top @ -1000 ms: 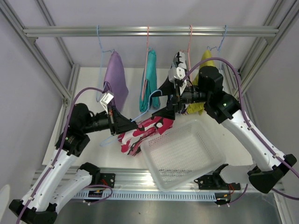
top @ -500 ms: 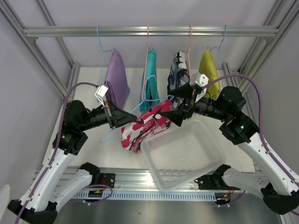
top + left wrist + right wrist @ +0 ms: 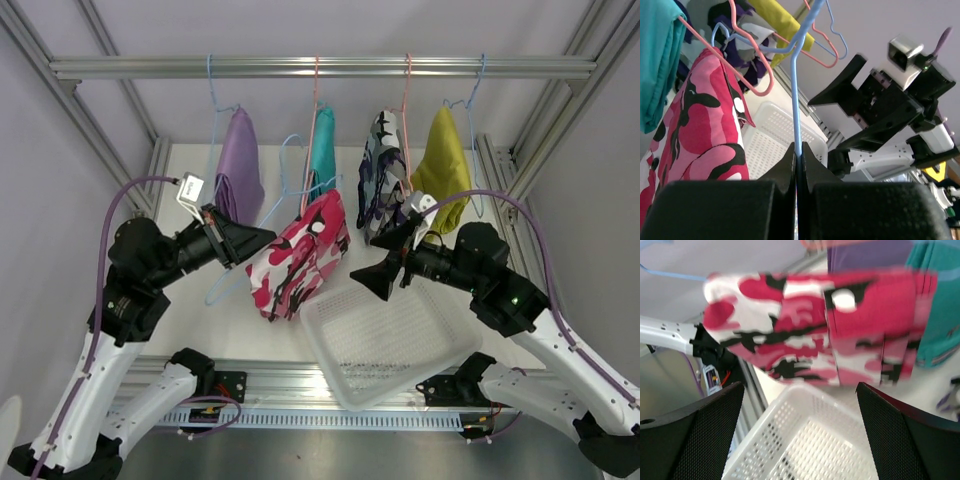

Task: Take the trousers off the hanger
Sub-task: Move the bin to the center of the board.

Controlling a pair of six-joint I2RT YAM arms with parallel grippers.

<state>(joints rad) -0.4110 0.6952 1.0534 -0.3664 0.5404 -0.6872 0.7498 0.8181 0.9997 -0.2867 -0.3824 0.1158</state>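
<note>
Left gripper (image 3: 796, 152) is clamped tight on the wire of a light blue hanger (image 3: 795, 95) — the pink camo trousers (image 3: 300, 255) hang off it, just to its right. Right gripper (image 3: 380, 258) is spread wide, holding nothing, facing those trousers above a white mesh basket (image 3: 400, 345). Beyond both grippers, the lilac trousers (image 3: 238, 165), teal trousers (image 3: 322, 150), purple camo trousers (image 3: 382, 185) and mustard trousers (image 3: 445, 165) hang from the rail (image 3: 150, 67).

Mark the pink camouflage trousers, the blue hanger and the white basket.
pink camouflage trousers (image 3: 300, 262): top external view, middle of the hanging cloth.
blue hanger (image 3: 795, 107): left wrist view, straight wire shaft.
white basket (image 3: 395, 335): top external view, bare mesh floor.
</note>
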